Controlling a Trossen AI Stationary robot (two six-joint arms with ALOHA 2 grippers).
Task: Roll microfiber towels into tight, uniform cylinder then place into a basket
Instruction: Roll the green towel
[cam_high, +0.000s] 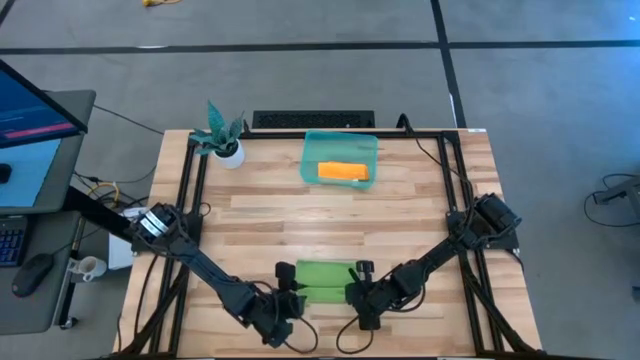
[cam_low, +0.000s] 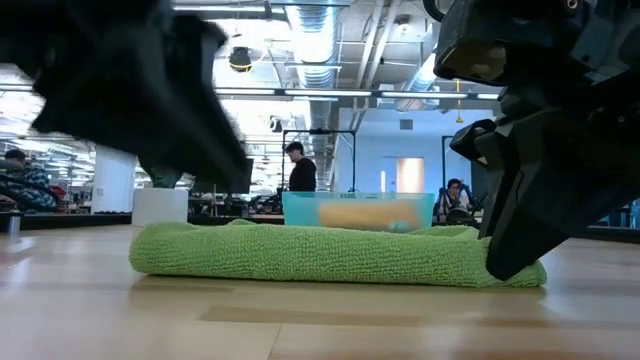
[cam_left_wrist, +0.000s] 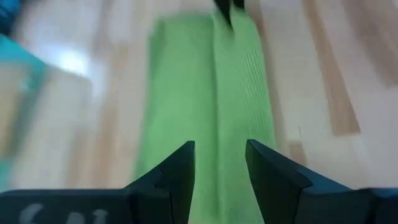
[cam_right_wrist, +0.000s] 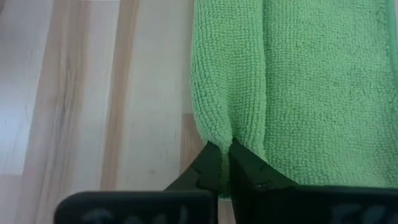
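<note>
Right pincer (cam_right_wrist: 225, 163) pinches the green towel's (cam_right_wrist: 298, 81) rolled edge; left pincer (cam_left_wrist: 221, 171) gapes.

Two towels (one green (cam_high: 322, 283), one orange (cam_high: 343, 172)), one basket (cam_high: 312, 150), one potted plant (cam_high: 221, 135), two claws

I'm seeing the bright green microfiber towel (cam_high: 322, 282) lying folded into a long flat band near the counter's front edge. The orange towel (cam_high: 343, 172), rolled up, is sitting inside the translucent teal basket (cam_high: 312, 148) toward the back.
</note>
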